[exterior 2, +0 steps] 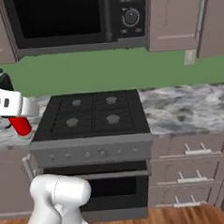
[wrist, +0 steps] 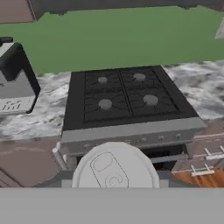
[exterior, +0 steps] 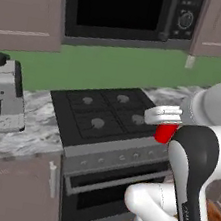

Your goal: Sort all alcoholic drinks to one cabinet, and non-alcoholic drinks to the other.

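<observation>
A small plain red can [exterior: 165, 133], one of the non-alcoholic drinks, hangs in the air in front of the stove. My gripper [exterior: 164, 125] is shut on its upper part. From the right base view the can [exterior 2: 21, 125] and gripper [exterior 2: 19, 116] sit left of the stove, over the counter edge. Looking along the hand, the can's silver lid [wrist: 114, 169] sits between the fingers. Closed upper cabinets [exterior: 28, 6] [exterior 2: 173, 16] flank the microwave. The alcoholic drinks are out of view.
A black four-burner stove [exterior: 107, 113] with an oven below stands under a microwave [exterior: 123, 8]. A silver coffee machine sits on the marble counter to its left. The counter [exterior 2: 189, 109] to the right has drawers [exterior 2: 196, 151] beneath it.
</observation>
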